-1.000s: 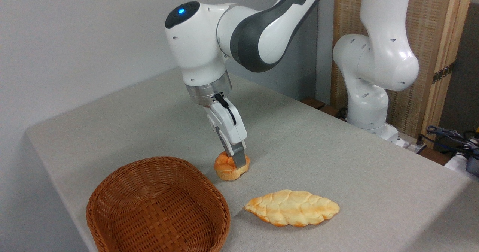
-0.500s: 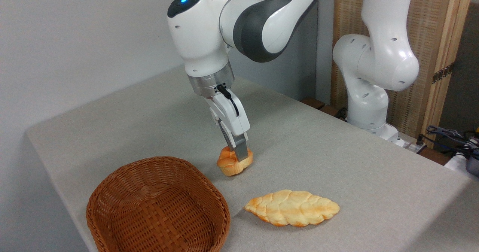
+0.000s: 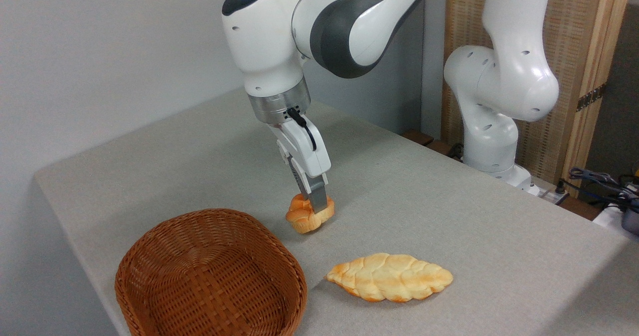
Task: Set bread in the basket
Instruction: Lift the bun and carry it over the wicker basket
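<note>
Small round bun, orange-golden and knotted on top, paler below, held just above the grey counter with a faint shadow beneath. Nearly as wide as tall, so no clear long axis; knotted top tilted slightly toward the left, pale underside turned down and a little to the right. Pinched from above by the jaws of the gripper, closed narrowly on the bun's upper part; one grey finger visible across the front of the bun, the other hidden behind it. Gripper body angled, leaning down and to the right from the silver wrist ring of the white arm, blue light lit on the topmost joint.

Just to the near left of the bun, a brown woven basket, rounded-oval with deep sides, standing open side up at the counter's near left corner; bun apart from its rim, beyond the far right edge and outside it. To the near right, well clear of the bun, a long flat braided loaf lying on the counter with its long axis running left to right, pointed ends at each side, just beside the basket's right wall but not touching.

Farther right, the arm's white base at the counter's far edge, in front of a wooden screen. Cables at the far right edge.
</note>
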